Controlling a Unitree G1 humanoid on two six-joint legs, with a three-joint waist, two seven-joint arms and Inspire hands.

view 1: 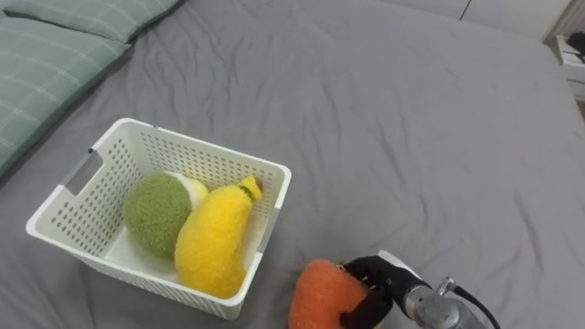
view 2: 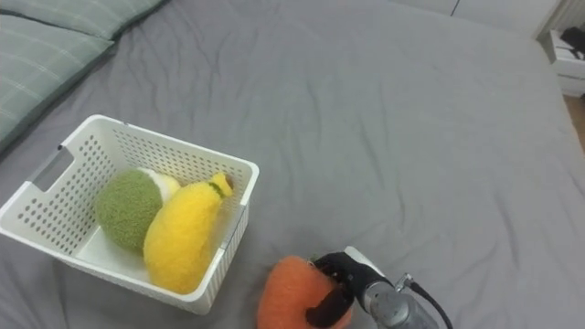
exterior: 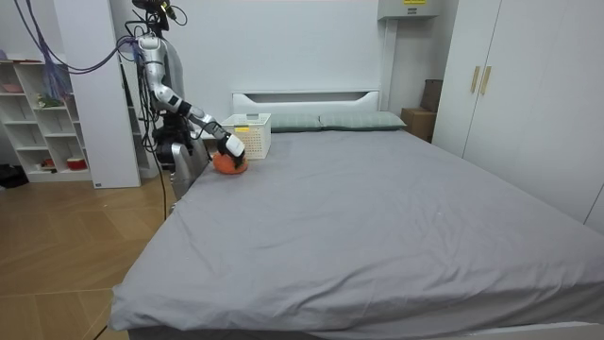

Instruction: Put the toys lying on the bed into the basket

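An orange plush toy [view 1: 322, 292] lies on the grey bed near the lower edge, with my right hand [view 1: 377, 291] open round its right side. The same toy [view 2: 291, 294] and right hand [view 2: 340, 283] appear in the right eye view. In the room view the orange toy [exterior: 226, 162] rests at the bed's edge beside the robot, with the right hand [exterior: 231, 147] starting to close on it. A white slatted basket [view 1: 91, 196] stands to the toy's left. It holds a yellow plush [view 1: 215, 239], a green plush ball [view 1: 155, 212] and a bit of white plush [view 1: 196, 188].
Green checked pillows [view 1: 50, 55] lie at the upper left. The grey sheet [view 1: 411, 128] stretches wide to the right. A white nightstand [view 1: 571, 59] shows at the far upper right. In the room view a white shelf unit [exterior: 42, 118] and wardrobe [exterior: 491, 85] flank the bed.
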